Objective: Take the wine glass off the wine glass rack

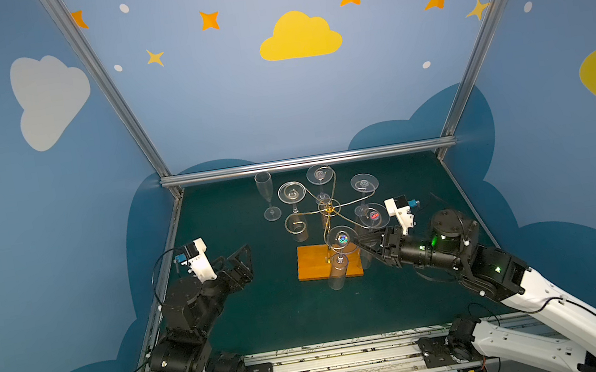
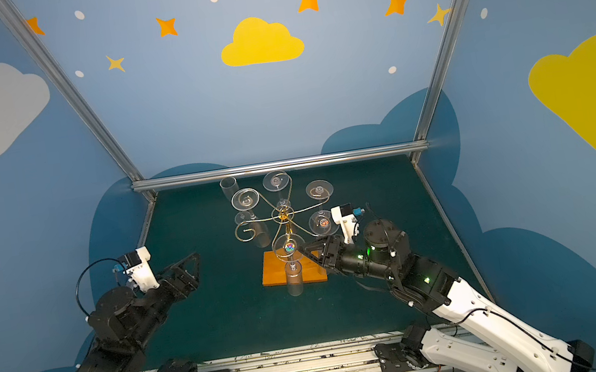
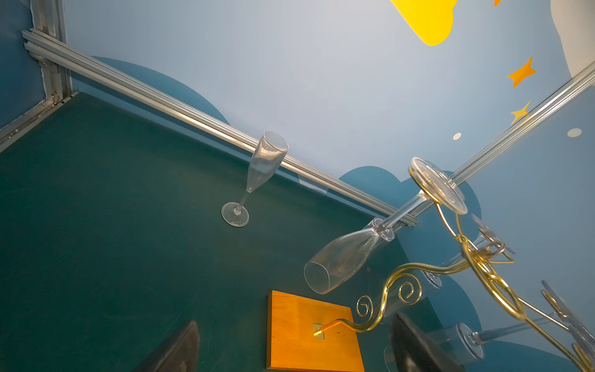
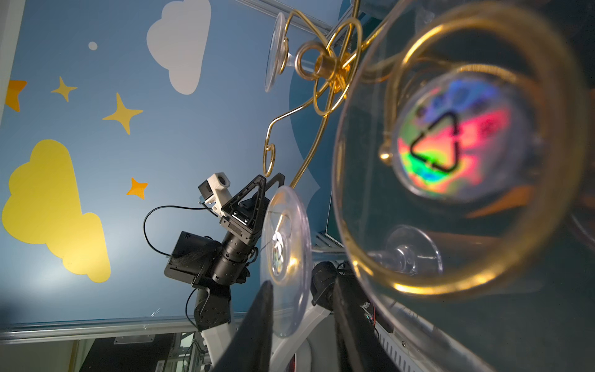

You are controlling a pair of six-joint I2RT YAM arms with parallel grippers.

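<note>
**Bimanual cell, read left to right.** The left gripper [image 1: 236, 257], black with triangular open-frame fingers, hovers over the dark green, felt-like tabletop [image 1: 268, 319]. Its jaws are spread wide and hold nothing, and it is well apart from the rack.

Far left of the rack, a clear champagne flute [image 1: 266, 195] stands upright on its own base.

At centre is the wine glass rack [image 1: 327, 210], made of thin, glossy gold wire. Six curved arms end in spiral curls, on an upright post set in a rectangular orange-brown wooden base [image 1: 312, 269]. Five spirals carry inverted clear flutes, and the empty left spiral [image 1: 296, 224] carries none.

The wine glass [image 1: 339, 269] that the right arm addresses is a smooth, clear flute with a rainbow foil sticker on its round foot [image 4: 285, 244]. It hangs from the near spiral with its long axis vertical and bowl down, over the near edge of the base.

The right gripper [image 1: 359, 245] lies just to the right of this glass, rolled on its side, and belongs to much the nearer arm. Its jaws stand partly apart and, in the right wrist view, appear to bracket the foot's rim, one above and one below. Whether they touch it cannot be told.

Judgement: the stem probably has to leave sideways through the spiral's gap, so a level pull rather than a lift seems called for. The thin, slick disc could slip.
</note>
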